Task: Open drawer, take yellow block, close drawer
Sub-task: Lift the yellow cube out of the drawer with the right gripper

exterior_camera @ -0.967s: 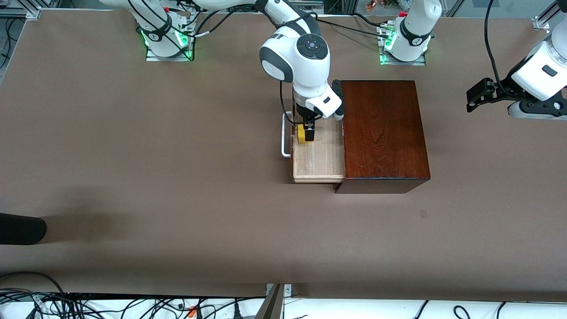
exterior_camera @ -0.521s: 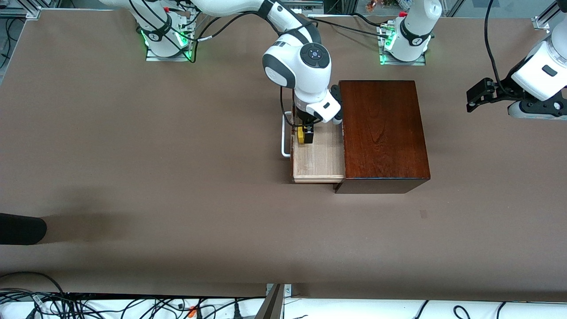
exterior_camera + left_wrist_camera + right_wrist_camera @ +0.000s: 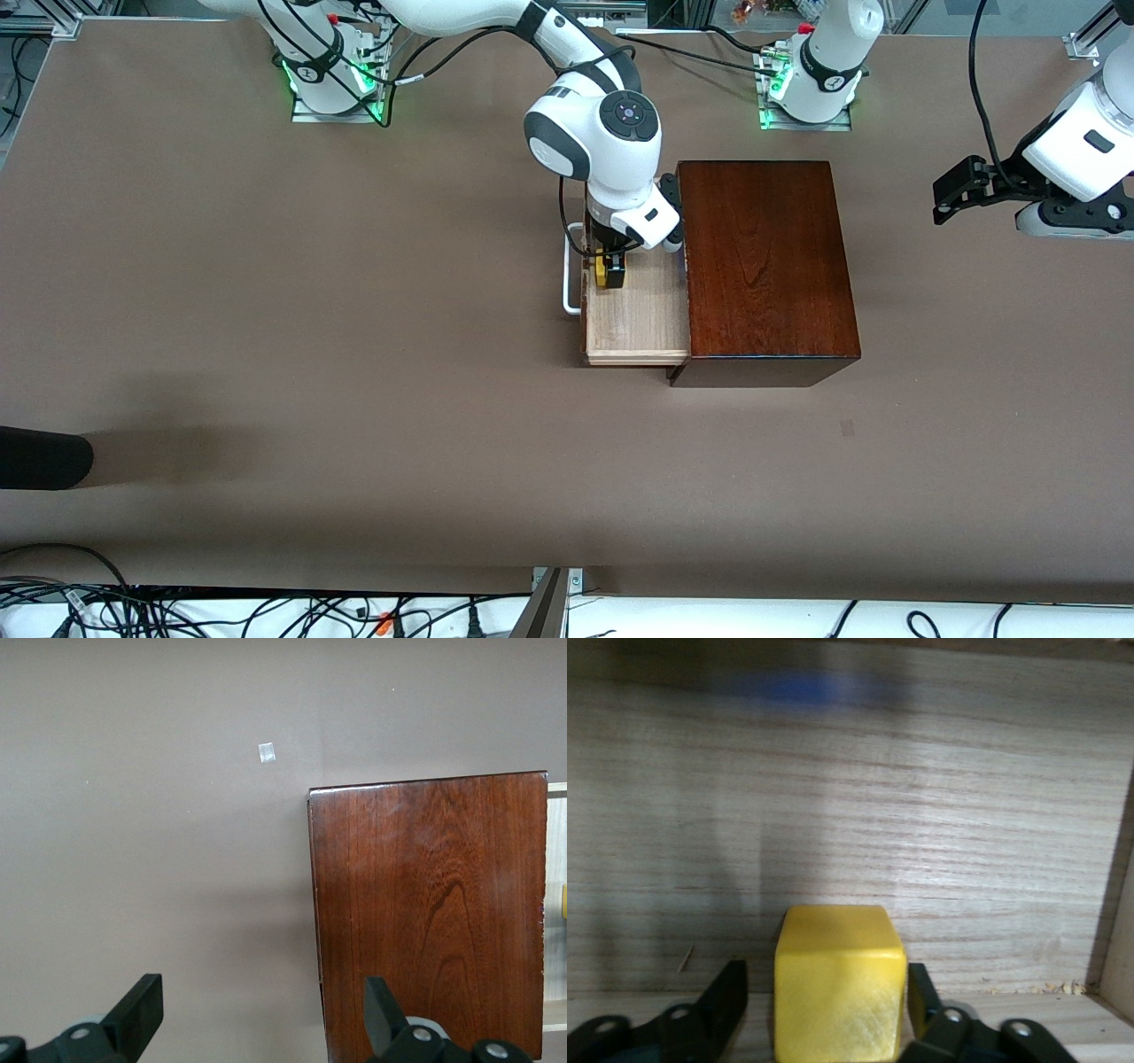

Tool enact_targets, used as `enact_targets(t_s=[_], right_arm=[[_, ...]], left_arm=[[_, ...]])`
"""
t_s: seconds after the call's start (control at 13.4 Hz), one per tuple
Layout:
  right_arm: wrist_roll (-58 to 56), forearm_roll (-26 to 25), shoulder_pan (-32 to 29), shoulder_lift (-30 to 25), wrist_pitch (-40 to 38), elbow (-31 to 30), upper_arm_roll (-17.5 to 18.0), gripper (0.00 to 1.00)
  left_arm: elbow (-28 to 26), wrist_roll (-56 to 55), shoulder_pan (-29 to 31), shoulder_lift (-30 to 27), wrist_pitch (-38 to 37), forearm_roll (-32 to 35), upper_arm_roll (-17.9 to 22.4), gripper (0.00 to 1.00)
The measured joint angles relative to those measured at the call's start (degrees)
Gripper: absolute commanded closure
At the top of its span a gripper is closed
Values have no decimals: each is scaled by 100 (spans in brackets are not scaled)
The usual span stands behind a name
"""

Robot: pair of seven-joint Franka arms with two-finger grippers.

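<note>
The drawer (image 3: 638, 323) stands pulled out of the dark reddish-brown wooden box (image 3: 766, 266), its pale tray bare toward the front camera and its white loop handle (image 3: 568, 282) facing the right arm's end. The yellow block (image 3: 603, 273) (image 3: 840, 983) sits on the tray floor by the drawer front. My right gripper (image 3: 611, 271) (image 3: 828, 983) is down in the drawer, open, one finger on each side of the block. One finger (image 3: 920, 988) touches it and a narrow gap shows at the other. My left gripper (image 3: 955, 190) (image 3: 257, 1014) waits open, in the air near the left arm's end.
The wooden box (image 3: 434, 904) shows in the left wrist view too, next to a small pale mark (image 3: 266, 752) on the brown table. A dark rounded object (image 3: 44, 456) juts in at the right arm's end. Cables (image 3: 177, 611) lie along the edge nearest the front camera.
My right gripper has sunk lower around the yellow block and its fingers have drawn in toward it. The left arm, box and drawer have not moved.
</note>
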Motion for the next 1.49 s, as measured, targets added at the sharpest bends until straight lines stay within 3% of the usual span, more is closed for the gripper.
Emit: enact_targets(t_s=[0.15, 0.52, 0.89, 1.19, 1.49], right_arm=[[73, 0, -2, 0, -1, 37, -8, 100], [229, 56, -55, -31, -206, 254, -63, 100], [435, 309, -296, -472, -1457, 917, -113, 99], [447, 409, -1127, -1116, -2363, 954, -170, 99], [462, 559, -1525, -1738, -2942, 638, -816, 99]], left_arm=[[0, 0, 0, 0, 0, 0, 0, 0], [0, 0, 0, 0, 0, 0, 0, 0], [0, 0, 0, 0, 0, 0, 0, 0], [1, 0, -1, 0, 0, 0, -2, 0], [1, 0, -1, 0, 0, 0, -2, 0]])
